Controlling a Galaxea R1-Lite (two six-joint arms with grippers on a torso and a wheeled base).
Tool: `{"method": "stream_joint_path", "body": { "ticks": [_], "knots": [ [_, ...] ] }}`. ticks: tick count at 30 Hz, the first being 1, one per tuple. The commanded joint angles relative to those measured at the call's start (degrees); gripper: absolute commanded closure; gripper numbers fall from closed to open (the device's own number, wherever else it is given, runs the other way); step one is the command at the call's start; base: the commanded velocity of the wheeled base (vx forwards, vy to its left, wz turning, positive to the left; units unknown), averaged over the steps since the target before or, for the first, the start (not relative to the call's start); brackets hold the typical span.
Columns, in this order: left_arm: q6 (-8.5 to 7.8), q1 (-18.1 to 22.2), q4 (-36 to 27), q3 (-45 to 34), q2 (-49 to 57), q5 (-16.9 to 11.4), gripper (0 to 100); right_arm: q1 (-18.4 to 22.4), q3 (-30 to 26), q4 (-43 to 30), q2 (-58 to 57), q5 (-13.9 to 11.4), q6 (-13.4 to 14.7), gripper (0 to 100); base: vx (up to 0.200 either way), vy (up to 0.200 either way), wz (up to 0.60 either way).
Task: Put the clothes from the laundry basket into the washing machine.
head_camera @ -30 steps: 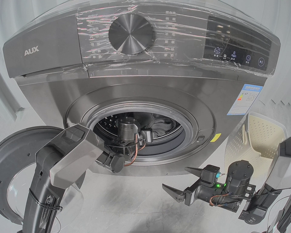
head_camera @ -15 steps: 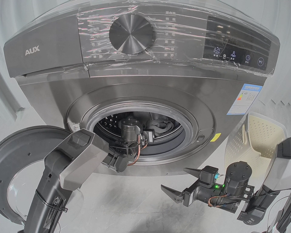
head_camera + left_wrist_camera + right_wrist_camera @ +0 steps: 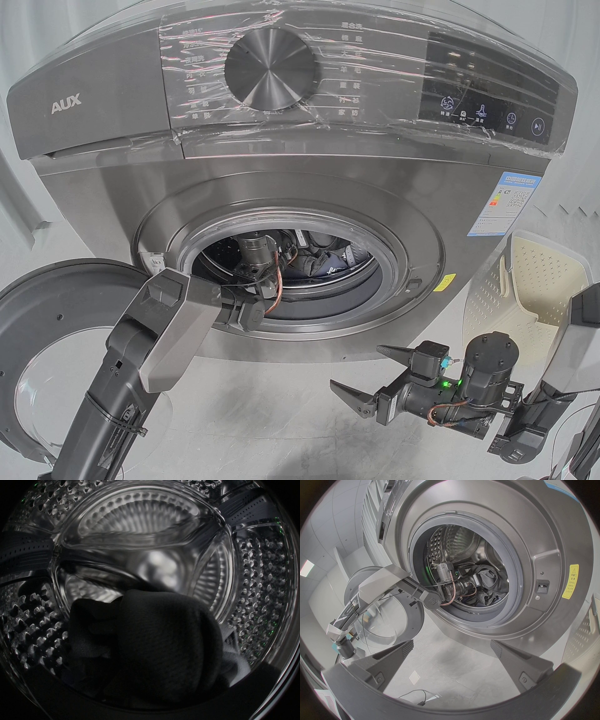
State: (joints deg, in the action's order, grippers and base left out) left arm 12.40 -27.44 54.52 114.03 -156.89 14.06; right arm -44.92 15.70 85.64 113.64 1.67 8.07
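Evidently the left gripper [image 3: 292, 257] sits deep inside the washing machine [image 3: 312, 181], closed on the dark clothes [image 3: 162, 642] inside the drum [image 3: 259, 573], while the right gripper [image 3: 357, 367] hangs wide open and empty near the laundry basket [image 3: 550, 275].

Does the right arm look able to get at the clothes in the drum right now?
Probably not cleanly. The door is open, but the left arm lies through the opening and its wrist sits beside the clothes, crowding the way. The right gripper hangs open outside.
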Motion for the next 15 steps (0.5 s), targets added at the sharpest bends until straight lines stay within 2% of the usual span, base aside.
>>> {"method": "stream_joint_path", "body": {
  "ticks": [1,6,8,9,11,15],
  "knots": [
    [0.61,-0.16,-0.20,0.56,0.10,-0.08,100,-0.08,0.03,-0.03,0.09,0.00,0.02,0,0.000,0.000,0.00],
    [0.70,-0.60,-0.38,0.56,-0.43,-0.26,100,0.01,-0.06,-0.03,0.09,0.00,0.02,0,0.000,0.000,0.00],
    [1.75,-0.77,-1.34,0.56,-0.26,-0.26,100,0.01,-0.06,0.05,0.09,0.00,0.02,0,0.000,0.000,0.00],
    [2.54,-0.86,-1.61,0.56,-0.08,-0.17,0,0.01,-0.06,-0.03,0.09,0.00,0.02,0,0.000,0.000,0.00],
    [4.74,-1.65,-2.66,0.49,0.80,-0.08,0,0.01,0.03,0.05,0.09,0.00,0.02,0,0.000,0.000,0.00],
    [5.27,-1.74,-3.36,-3.73,3.61,-0.43,0,0.01,-0.06,0.05,0.00,0.00,0.02,0,0.000,0.000,0.00]
  ]
}}
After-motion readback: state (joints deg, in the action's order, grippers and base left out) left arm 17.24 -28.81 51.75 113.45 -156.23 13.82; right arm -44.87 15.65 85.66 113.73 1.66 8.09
